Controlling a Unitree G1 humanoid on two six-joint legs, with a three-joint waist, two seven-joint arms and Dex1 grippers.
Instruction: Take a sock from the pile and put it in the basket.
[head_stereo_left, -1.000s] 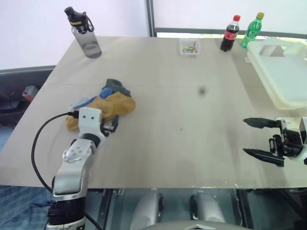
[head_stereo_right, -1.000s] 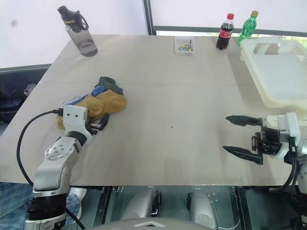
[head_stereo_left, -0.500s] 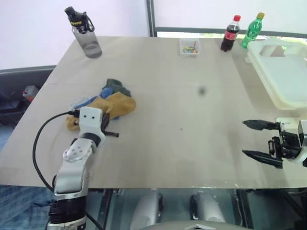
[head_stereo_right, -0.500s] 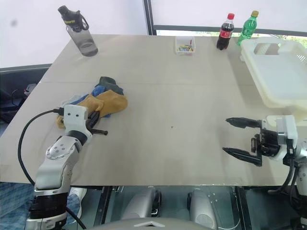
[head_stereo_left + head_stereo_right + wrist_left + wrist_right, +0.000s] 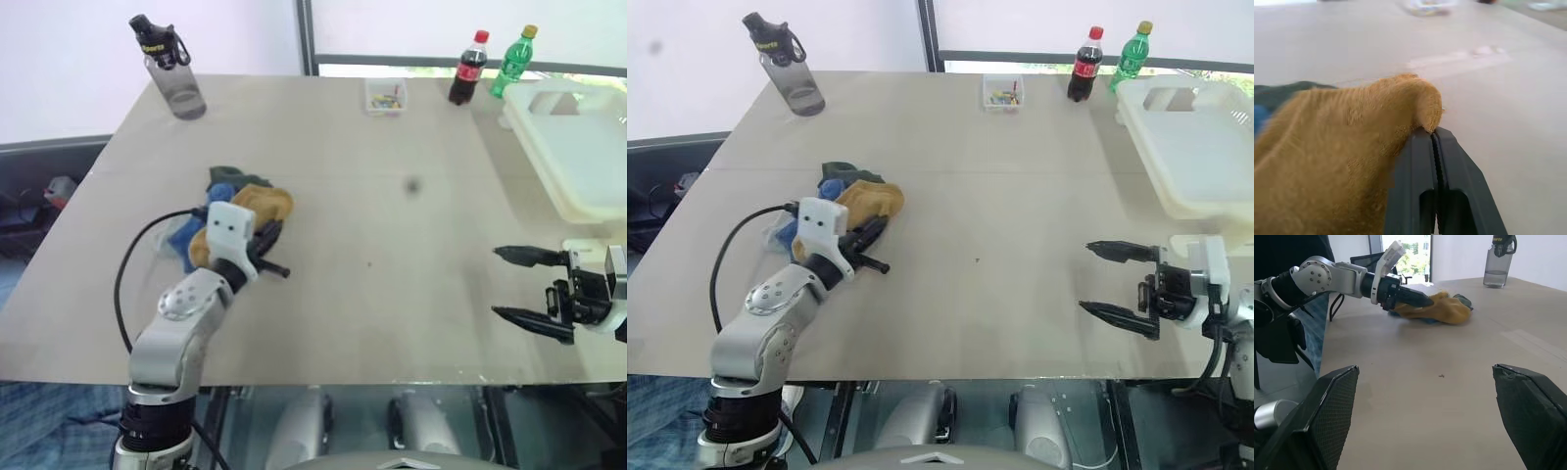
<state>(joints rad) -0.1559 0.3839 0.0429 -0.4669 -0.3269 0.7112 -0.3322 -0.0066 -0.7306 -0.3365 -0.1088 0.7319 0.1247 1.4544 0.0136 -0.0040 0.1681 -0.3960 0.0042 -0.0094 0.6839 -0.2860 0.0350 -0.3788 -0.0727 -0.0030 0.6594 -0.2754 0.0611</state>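
1. Two grippers are over the near half of the table (image 5: 392,294). The right gripper (image 5: 516,286) sits near the front edge, well apart from the pile, with its fingers (image 5: 524,256) spread wide and nothing between them.
2. The left gripper (image 5: 278,268) sits right at the pile (image 5: 220,201) on its near side. The fingers (image 5: 1436,161) are pressed tight together, and the mustard sock (image 5: 1347,161) is bunched up against their tips. A bit of its fabric is caught in there.
3. That pile is a small loose heap. The mustard sock sits on top toward the table's middle, with blue and dark green bits poking out on the far side.
4. The basket (image 5: 578,147) is far off from the pile, way across the table at the right edge. It's cream-white, with no sock in the part I can see.
5. Past the pile along the far edge there's a grey water bottle (image 5: 174,73), a small clear box (image 5: 386,95) of coloured bits, a cola bottle (image 5: 467,69) and a green bottle (image 5: 513,61), the last two just beside the basket's far corner.
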